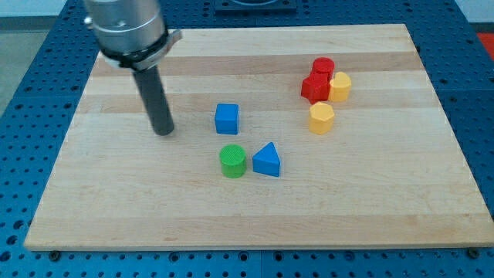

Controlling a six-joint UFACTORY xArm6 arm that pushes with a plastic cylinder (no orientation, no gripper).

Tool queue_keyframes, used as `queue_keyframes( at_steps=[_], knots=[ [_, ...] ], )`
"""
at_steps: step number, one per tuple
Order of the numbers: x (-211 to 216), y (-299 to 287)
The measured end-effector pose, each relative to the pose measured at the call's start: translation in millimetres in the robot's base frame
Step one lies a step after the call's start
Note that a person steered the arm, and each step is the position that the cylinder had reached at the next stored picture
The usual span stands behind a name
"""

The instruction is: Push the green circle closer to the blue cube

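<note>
The green circle is a short green cylinder near the middle of the wooden board. The blue cube stands just above it in the view, a small gap apart. A blue triangle lies right beside the green circle, on its right. My tip is the lower end of the dark rod, resting on the board to the left of the blue cube and up-left of the green circle, touching no block.
At the view's upper right are a red cylinder, a red block, a yellow block and another yellow block, close together. The board's edges border a blue perforated table.
</note>
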State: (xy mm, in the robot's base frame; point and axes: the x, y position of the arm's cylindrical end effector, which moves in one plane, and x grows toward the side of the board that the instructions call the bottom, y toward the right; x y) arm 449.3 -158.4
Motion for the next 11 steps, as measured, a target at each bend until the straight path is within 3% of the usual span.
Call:
queue_keyframes(
  at_steps=[2, 3, 4, 6, 11],
  knots=[
    [96, 14],
    [132, 76],
    [136, 140],
    [135, 158],
    [3, 135]
  ],
)
